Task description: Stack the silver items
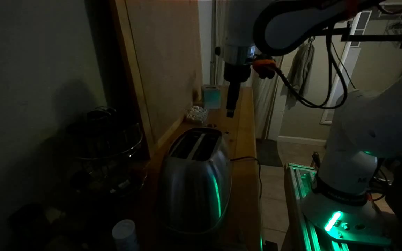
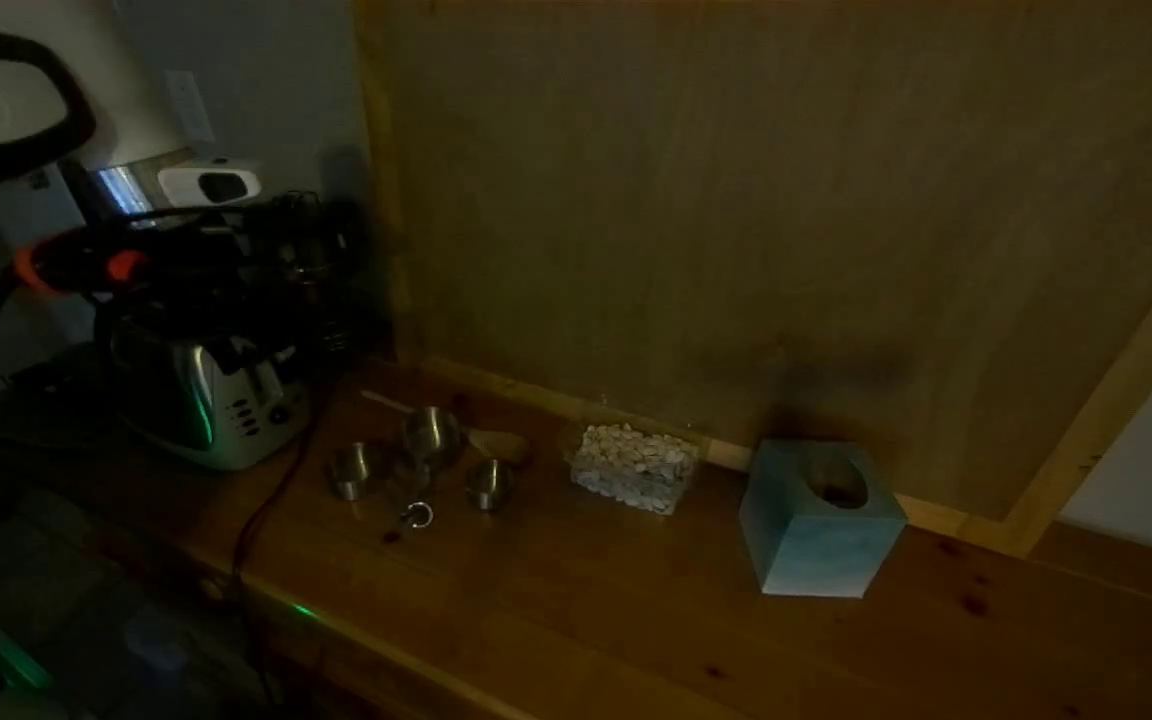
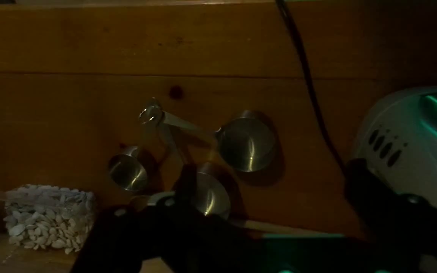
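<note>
Hanging over the wooden counter [image 1: 244,120], the gripper [image 3: 272,167] pointed down at about one o'clock from the toaster [image 1: 194,190] in an exterior view. Its two fingers [image 3: 186,184] stood wide apart in the wrist view, and one of them hid part of the middle cup [image 3: 212,195]. This belonged to three silver cups [image 2: 431,432], all sitting mouth up on the counter, joined on a small ring. With the small ring [image 3: 153,111] taken as the clock's centre in the wrist view, the middle cup sat at five o'clock, a wide cup [image 3: 249,146] between three and four, and a small cup [image 3: 128,173] between six and seven. Two flat handles [image 3: 182,123] ran from beside the ring toward the wide cup and the middle cup; the small cup's was too dim to make out. A clear pack of pale seeds [image 3: 49,220] lay between seven and eight, and the toaster's end showed at three, with a black cord [image 3: 310,85] curving between it and the cups. In an exterior view a wooden spoon [image 2: 500,444] lay behind the cups, and a blue tissue box [image 2: 821,545] stood between three and four o'clock from the seeds. From the toaster, in an exterior view, a white canister [image 1: 124,230] stood at eight o'clock and a wire rack [image 1: 131,150] between nine and ten.
</note>
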Controlling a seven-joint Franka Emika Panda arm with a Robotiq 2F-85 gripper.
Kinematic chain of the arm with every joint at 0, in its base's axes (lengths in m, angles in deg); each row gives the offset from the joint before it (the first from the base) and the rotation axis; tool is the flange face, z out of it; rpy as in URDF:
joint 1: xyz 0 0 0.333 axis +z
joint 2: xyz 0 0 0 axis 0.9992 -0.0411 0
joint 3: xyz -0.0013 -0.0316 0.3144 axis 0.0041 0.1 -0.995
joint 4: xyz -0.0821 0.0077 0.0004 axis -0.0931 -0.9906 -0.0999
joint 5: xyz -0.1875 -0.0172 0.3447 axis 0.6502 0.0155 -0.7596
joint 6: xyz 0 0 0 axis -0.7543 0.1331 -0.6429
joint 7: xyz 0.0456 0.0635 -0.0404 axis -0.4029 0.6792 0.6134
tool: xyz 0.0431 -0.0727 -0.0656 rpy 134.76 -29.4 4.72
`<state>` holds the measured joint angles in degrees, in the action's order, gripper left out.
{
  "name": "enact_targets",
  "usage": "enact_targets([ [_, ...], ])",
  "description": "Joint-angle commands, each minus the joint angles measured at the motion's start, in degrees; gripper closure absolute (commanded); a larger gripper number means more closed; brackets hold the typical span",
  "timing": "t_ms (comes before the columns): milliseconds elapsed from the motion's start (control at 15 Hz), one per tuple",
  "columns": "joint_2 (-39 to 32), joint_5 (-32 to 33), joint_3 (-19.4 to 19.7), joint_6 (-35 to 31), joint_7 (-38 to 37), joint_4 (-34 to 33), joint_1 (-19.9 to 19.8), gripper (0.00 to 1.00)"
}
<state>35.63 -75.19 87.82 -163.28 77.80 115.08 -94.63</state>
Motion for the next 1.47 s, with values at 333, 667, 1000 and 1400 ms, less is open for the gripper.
enact_targets([
  [333, -4.99, 0.6, 2.1, 0.42, 3.13, -2.09, 1.13, 0.0],
  [667, -11.31, 2.14, 7.75, -5.02, 18.57, -2.42, 2.81, 0.0],
  [1000, -17.79, 1.46, 9.95, -8.51, 25.96, -3.18, 3.21, 0.0],
  [1400, -24.43, 0.53, 11.0, -18.23, 28.11, -3.22, 2.47, 0.0],
])
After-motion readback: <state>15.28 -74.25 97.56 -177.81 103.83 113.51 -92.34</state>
